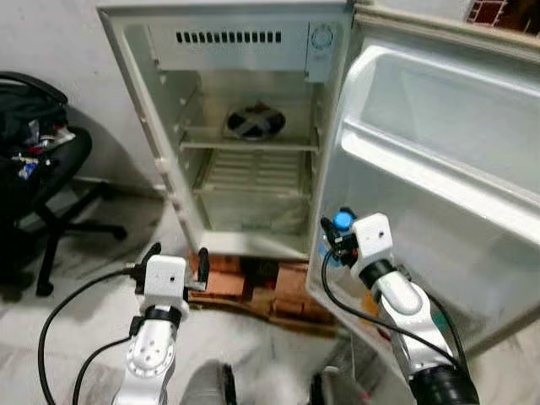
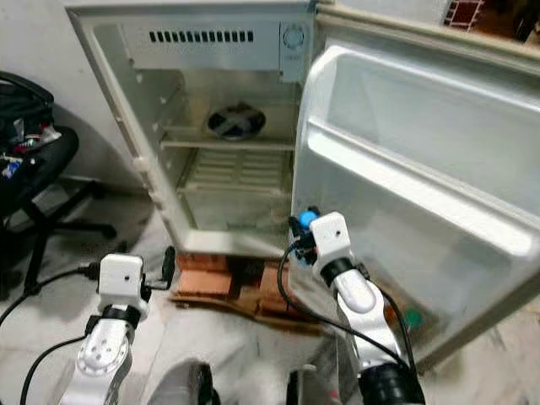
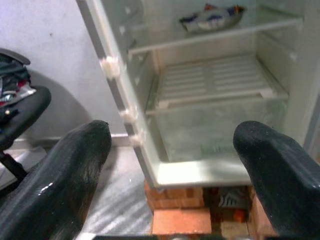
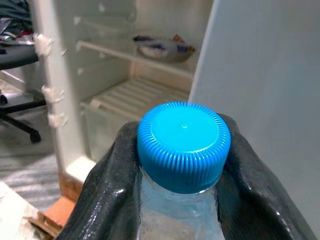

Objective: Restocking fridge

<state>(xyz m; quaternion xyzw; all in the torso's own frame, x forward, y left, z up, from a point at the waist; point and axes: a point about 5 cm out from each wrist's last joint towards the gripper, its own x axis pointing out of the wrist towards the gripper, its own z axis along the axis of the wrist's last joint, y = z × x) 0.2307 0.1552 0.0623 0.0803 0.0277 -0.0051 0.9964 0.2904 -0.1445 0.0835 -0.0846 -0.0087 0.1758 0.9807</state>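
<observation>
**Right gripper carrying a capped bottle toward the open fridge**

The right gripper (image 4: 182, 165) is pinching a clear bottle (image 4: 180, 210) just under its blue cap (image 4: 184, 145), beside the open fridge door (image 1: 439, 169). The left gripper (image 3: 170, 165) is hanging spread wide, holding nothing, facing the fridge (image 1: 245, 135), which is sitting on bricks (image 1: 253, 283). A bowl (image 1: 254, 122) is resting on the upper shelf (image 1: 249, 145). An office chair (image 1: 38, 169) is standing left.

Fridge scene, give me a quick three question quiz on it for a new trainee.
1. True or false: the fridge door is open.
2. What does the right pincer hold? A) a plate B) a bottle with a blue cap C) nothing
3. Fill in: the left pincer is ____.

Key: 1 true. 2 B. 3 open, with nothing between its fingers.
</observation>
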